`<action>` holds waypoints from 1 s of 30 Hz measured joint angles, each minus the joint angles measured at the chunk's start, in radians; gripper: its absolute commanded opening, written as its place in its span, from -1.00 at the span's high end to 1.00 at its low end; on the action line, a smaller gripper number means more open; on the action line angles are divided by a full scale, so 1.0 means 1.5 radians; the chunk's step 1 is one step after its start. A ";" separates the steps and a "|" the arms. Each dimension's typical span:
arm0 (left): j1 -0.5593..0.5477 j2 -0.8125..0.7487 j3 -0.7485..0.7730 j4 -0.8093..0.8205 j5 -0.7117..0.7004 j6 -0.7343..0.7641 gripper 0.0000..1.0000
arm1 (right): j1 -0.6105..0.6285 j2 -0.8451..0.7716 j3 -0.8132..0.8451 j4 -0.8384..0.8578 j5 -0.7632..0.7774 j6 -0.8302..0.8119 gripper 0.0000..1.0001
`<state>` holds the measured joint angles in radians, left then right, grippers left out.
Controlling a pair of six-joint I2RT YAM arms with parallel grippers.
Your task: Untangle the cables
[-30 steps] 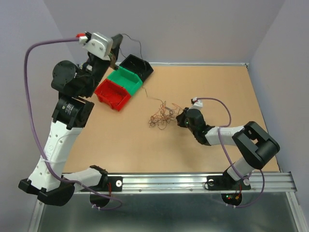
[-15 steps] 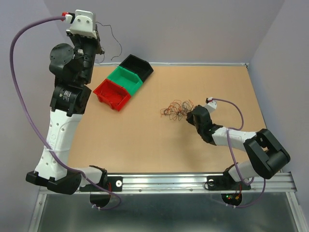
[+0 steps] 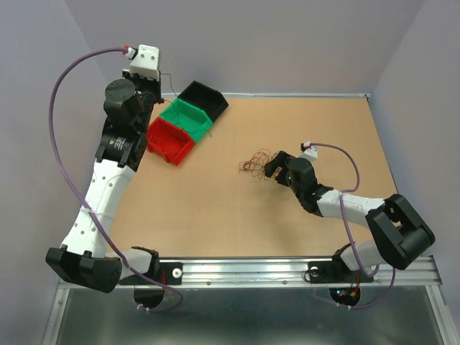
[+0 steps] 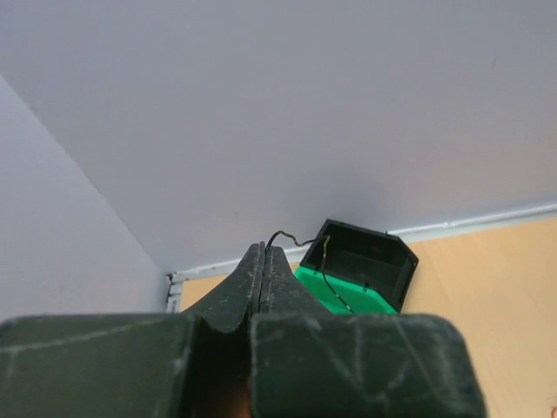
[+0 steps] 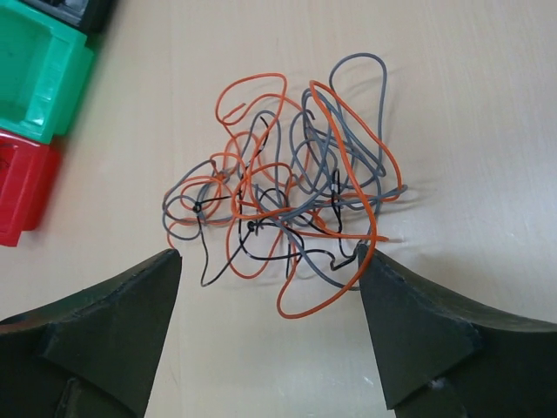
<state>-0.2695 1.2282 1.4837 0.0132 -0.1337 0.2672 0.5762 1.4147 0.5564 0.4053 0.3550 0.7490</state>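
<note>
The cables (image 5: 278,192) lie as one tangle of orange, grey and black curly wires on the table (image 3: 215,208), also seen from above (image 3: 257,159). My right gripper (image 5: 269,252) stands open just before the tangle, one finger at each side of its near edge; an orange loop touches the right finger. From above the right gripper (image 3: 273,167) sits right of the pile. High at the back left, my left gripper (image 4: 264,250) is shut on a single thin black wire (image 4: 324,261), which hangs from the fingertips down over the bins. In the top view the left gripper (image 3: 154,85) sits beside those bins.
Three small bins stand in a row at the back left: red (image 3: 167,140), green (image 3: 185,118) and black (image 3: 203,98). The back wall rises close behind them. In the right wrist view the green bin (image 5: 39,78) and red bin (image 5: 22,187) show at the left edge.
The right gripper dragged the tangle to the right, then opened and let it go. The left arm, with the black wire, swung back and came down by the bins.
</note>
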 measured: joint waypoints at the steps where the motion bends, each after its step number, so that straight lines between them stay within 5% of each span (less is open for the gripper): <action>1: 0.002 -0.001 -0.008 0.002 0.001 -0.001 1.00 | 0.000 -0.005 -0.001 0.001 -0.004 -0.003 -0.76; 21: 0.135 -0.024 -0.303 0.169 0.152 -0.011 1.00 | 0.000 -0.053 -0.025 0.039 -0.050 -0.024 -0.78; 30: 0.159 0.031 -0.329 0.200 0.185 -0.009 1.00 | 0.000 -0.054 -0.030 0.055 -0.080 -0.034 -0.78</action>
<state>-0.0307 1.2751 0.9905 0.3138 0.1440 0.2539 0.5762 1.3338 0.5110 0.4873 0.2348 0.6979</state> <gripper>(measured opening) 0.018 0.886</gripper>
